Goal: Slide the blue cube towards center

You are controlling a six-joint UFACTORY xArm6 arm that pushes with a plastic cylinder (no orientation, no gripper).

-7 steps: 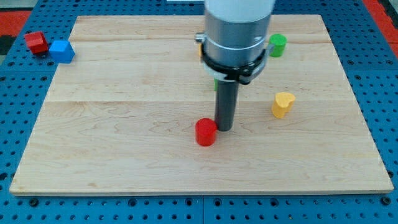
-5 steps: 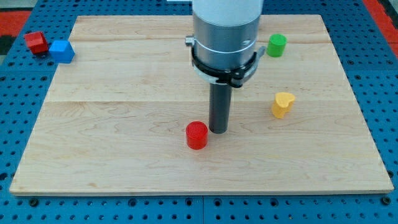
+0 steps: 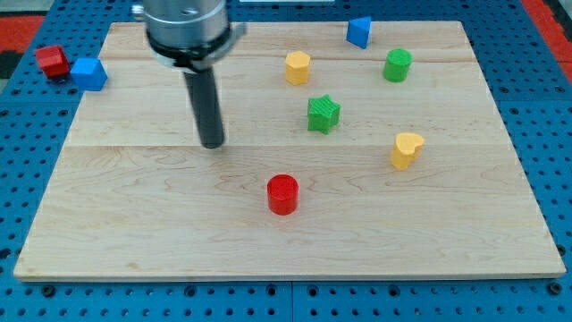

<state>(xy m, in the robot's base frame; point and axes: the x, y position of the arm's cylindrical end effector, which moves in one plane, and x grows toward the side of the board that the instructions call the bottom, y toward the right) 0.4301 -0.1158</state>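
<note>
The blue cube sits at the board's left edge near the view's top left, partly off the wooden board, beside a red cube that lies off the board. My tip is moving over the board left of centre, well to the right of and below the blue cube, not touching any block.
A red cylinder stands near the centre bottom. A green star, a yellow hexagonal block, a blue wedge-shaped block, a green cylinder and a yellow heart lie on the right half.
My tip has left the red cylinder and moved to the left and toward the board's far edge. The red cylinder ended slightly left of where it was and is now still.
</note>
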